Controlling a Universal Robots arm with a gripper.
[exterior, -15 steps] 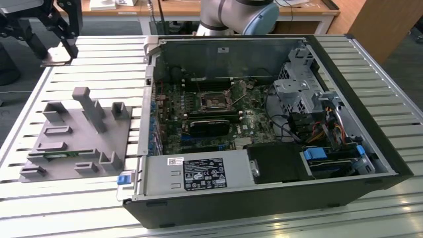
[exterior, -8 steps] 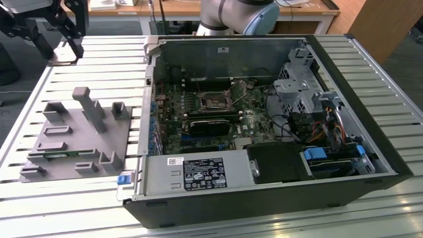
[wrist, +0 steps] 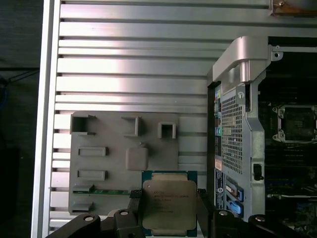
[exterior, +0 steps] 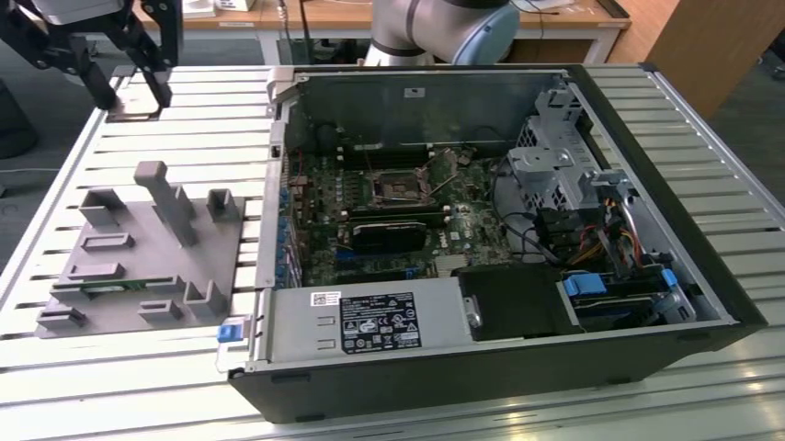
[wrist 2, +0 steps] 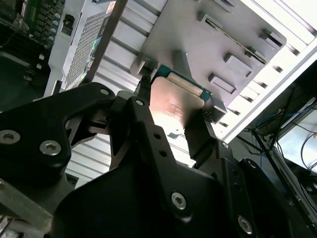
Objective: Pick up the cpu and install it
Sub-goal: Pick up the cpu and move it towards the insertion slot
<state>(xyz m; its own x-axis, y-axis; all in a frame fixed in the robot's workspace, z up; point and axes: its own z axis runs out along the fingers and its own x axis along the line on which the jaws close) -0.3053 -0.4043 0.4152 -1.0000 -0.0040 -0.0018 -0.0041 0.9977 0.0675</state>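
Observation:
The cpu [wrist: 169,202] is a flat square chip with a silver-grey metal top and a thin green rim. My gripper [wrist: 169,208] is shut on it, one black finger on each of two opposite edges, and holds it in the air above the grey holder block [wrist: 124,148]. The second wrist view has the cpu [wrist 2: 173,106] between the same fingers [wrist 2: 143,94]. In the exterior view my gripper [exterior: 128,92] hangs at the far left corner of the slatted table with the cpu [exterior: 132,113] at its tips. The dark square socket [exterior: 395,186] lies open on the motherboard inside the case.
The open computer case [exterior: 638,184] lies on its side at the exterior view's right, with drive cage, cables and power supply [exterior: 368,322] inside. The holder block [exterior: 135,248] has upright posts and a green memory strip [wrist: 106,191]. The arm's base [exterior: 429,28] stands behind the case.

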